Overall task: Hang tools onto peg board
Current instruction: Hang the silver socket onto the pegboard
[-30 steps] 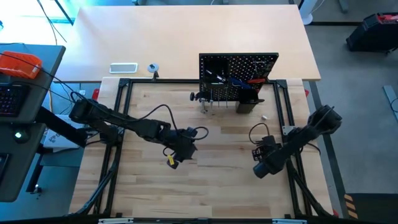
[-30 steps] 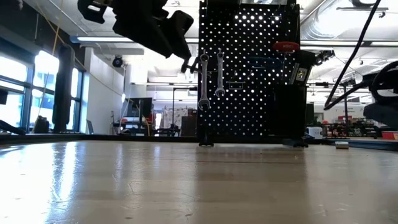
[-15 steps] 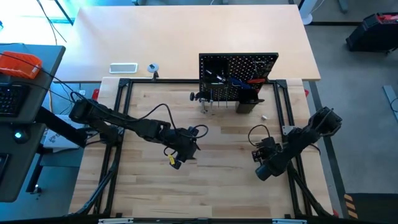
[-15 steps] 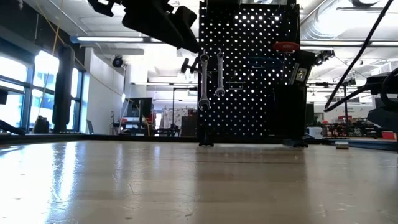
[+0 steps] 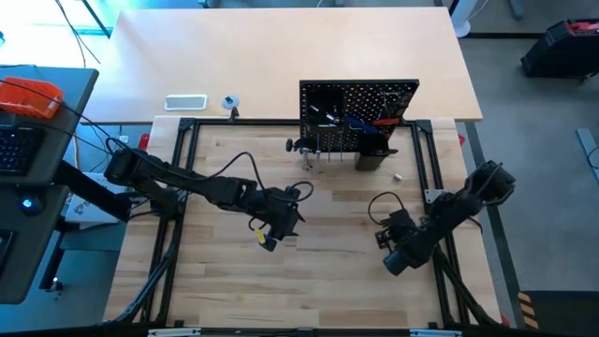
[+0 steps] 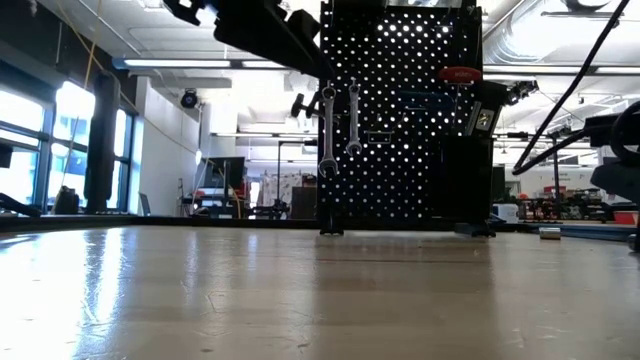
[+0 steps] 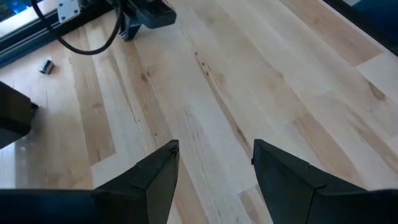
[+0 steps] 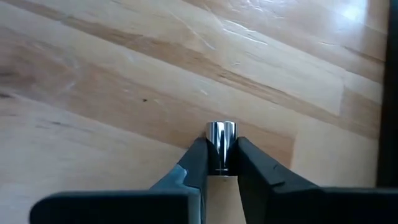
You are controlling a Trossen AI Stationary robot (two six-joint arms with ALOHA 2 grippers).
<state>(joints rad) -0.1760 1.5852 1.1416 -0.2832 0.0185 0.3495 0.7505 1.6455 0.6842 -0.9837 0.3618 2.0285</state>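
Note:
The black peg board [image 5: 358, 110] stands upright at the table's far middle. On it hang two silver wrenches [image 6: 327, 130], a red-handled screwdriver [image 6: 460, 73] and other tools; a small black bin [image 5: 372, 154] sits at its foot. My right gripper [image 8: 221, 163] is shut on a small shiny metal bit [image 8: 221, 138]; it hangs over the table's right middle [image 5: 395, 251]. My left gripper [image 7: 214, 155] is open and empty, over the table's middle [image 5: 288, 219], high at the top of the low view [image 6: 265, 25]. My right gripper pinches the small metal bit by its two opposite sides [image 8: 219, 155] between the ends of its two fingers [image 8: 198, 163]. The bit's free end [image 8: 221, 129] sticks out past the fingertips toward the wooden table.
Another small metal bit [image 5: 397, 176] lies on the table near the bin; it also shows in the left wrist view [image 7: 45, 65] and the low view [image 6: 550, 233]. A black frame [image 5: 178, 187] borders the wooden table. Bare wood lies between the two arms.
My left gripper has risen and gone a little toward the table's right edge, still open. My right gripper has come down slightly and closed on the bit.

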